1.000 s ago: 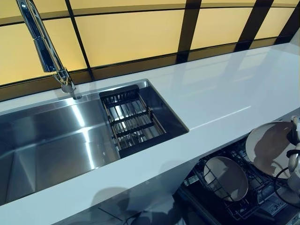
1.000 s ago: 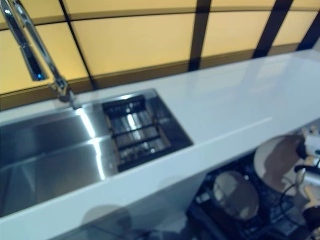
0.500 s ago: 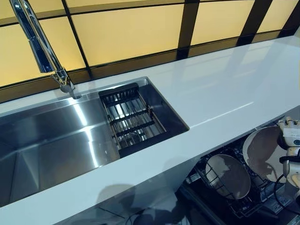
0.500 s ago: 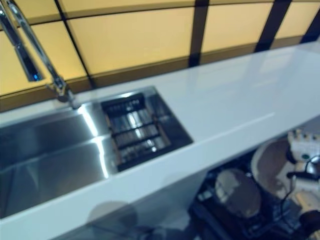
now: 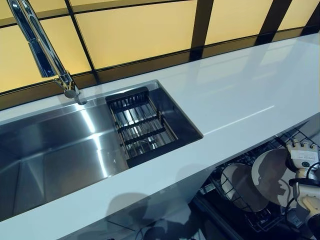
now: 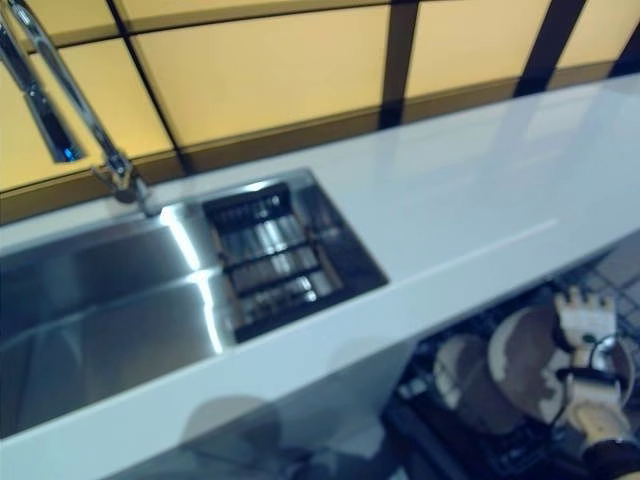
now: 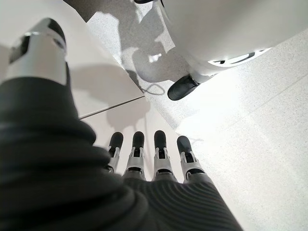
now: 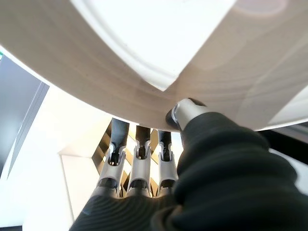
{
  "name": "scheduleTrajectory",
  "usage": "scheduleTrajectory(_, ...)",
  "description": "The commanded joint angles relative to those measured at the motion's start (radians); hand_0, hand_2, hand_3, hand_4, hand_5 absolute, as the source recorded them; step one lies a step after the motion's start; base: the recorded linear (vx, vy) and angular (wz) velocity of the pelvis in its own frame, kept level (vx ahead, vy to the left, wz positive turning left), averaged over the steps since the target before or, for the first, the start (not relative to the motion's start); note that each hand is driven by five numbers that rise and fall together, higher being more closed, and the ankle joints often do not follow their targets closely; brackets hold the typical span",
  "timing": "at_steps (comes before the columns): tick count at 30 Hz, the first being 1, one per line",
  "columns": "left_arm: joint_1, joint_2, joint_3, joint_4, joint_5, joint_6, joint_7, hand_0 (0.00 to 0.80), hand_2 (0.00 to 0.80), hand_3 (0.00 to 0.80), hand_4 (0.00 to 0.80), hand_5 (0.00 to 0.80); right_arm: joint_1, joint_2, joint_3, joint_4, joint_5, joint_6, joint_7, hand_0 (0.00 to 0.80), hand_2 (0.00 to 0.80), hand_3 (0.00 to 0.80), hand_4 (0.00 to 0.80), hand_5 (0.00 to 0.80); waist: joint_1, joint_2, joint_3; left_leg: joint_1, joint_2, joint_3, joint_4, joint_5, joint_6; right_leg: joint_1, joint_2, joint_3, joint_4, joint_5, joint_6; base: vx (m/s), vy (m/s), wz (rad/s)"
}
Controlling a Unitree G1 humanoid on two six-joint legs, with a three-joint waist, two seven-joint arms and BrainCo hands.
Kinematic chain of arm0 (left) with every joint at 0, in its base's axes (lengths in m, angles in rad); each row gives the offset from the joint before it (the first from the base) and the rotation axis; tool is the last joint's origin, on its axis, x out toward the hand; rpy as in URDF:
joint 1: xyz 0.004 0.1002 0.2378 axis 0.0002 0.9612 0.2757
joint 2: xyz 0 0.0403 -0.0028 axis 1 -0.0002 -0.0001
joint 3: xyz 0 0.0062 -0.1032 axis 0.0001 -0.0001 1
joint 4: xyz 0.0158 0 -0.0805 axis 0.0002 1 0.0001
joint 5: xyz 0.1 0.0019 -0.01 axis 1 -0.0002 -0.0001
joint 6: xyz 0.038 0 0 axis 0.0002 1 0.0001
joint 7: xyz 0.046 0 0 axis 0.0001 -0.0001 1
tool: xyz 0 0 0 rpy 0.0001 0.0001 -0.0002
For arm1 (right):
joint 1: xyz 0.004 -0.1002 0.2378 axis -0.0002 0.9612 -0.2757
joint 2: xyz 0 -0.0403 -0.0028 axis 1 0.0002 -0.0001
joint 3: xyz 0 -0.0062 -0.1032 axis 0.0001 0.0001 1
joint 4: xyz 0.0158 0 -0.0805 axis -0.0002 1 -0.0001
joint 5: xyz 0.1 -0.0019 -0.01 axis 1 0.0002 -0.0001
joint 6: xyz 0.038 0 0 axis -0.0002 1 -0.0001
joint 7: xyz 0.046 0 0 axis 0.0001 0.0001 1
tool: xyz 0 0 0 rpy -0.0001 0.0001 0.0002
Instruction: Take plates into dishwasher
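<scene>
Two plates noted in the dishwasher rack [image 5: 260, 222], below the front edge of the white tabletop [image 5: 235, 100]. Larger plate [image 5: 270, 175] held on edge over the rack by the right hand [image 5: 302, 165]; in the right wrist view, thumb [image 8: 185, 111] pressed on the near face of the plate's rim, fingers [image 8: 137, 139] behind it, so pinching the plate between them. Smaller plate [image 5: 240, 185] standing tilted in the rack wires, just beside the held one and partly overlapped by it. Left hand [image 7: 149, 159] seen only in its own wrist view, over pale speckled floor [image 7: 260, 159], fingers straight and side by side, holding nothing. Steel sink [image 5: 60, 155] set into the tabletop, with a dark wire drainer basket [image 5: 140, 127] at its right end and a chrome tap [image 5: 42, 47] behind.
</scene>
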Motion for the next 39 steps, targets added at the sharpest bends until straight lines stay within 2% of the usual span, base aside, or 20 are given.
scheduleTrajectory(1, -0.059, -0.004, -0.036, 0.013, -0.009, -0.006, 0.017, 0.000, 0.000, 0.000, 0.000, 0.000, -0.060, -0.005, 0.006, 0.027, 0.008, 0.023, -0.020, 0.800, 0.800, 0.800, 0.800, 0.800, 0.035, -0.017, 0.010, 0.062, -0.011, -0.026, 0.001, -0.093, 0.026, -0.028, -0.021, 0.001, 0.014, 0.025, 0.058, 0.000, 0.000, 0.00)
scheduleTrajectory(29, -0.067, -0.026, -0.061, 0.011, -0.003, -0.011, 0.011, 0.000, 0.000, 0.000, 0.000, 0.000, -0.138, 0.093, 0.086, 0.057, 0.089, 0.051, 0.015, 0.800, 0.800, 0.800, 0.800, 0.800, 0.054, 0.018, 0.035, 0.048, -0.023, -0.046, 0.000, -0.088, 0.023, -0.038, -0.039, -0.005, 0.012, 0.033, 0.057, 0.000, 0.000, 0.00)
scheduleTrajectory(35, -0.061, -0.032, -0.061, 0.015, 0.002, -0.020, 0.002, 0.000, 0.000, 0.000, 0.000, 0.000, -0.147, 0.120, 0.108, 0.041, 0.087, 0.065, 0.034, 0.800, 0.800, 0.800, 0.800, 0.800, 0.058, 0.026, 0.033, 0.045, -0.029, -0.051, 0.000, -0.086, 0.023, -0.038, -0.043, -0.007, 0.010, 0.033, 0.056, 0.001, 0.003, 0.01)
scheduleTrajectory(39, -0.061, -0.036, -0.054, 0.020, 0.003, -0.026, 0.003, 0.000, 0.000, 0.000, 0.000, 0.000, -0.146, 0.118, 0.104, 0.031, 0.078, 0.097, 0.047, 0.800, 0.800, 0.800, 0.800, 0.800, 0.056, 0.024, 0.031, 0.047, -0.030, -0.048, 0.000, -0.088, 0.024, -0.035, -0.043, -0.005, 0.010, 0.031, 0.055, 0.000, 0.000, 0.00)
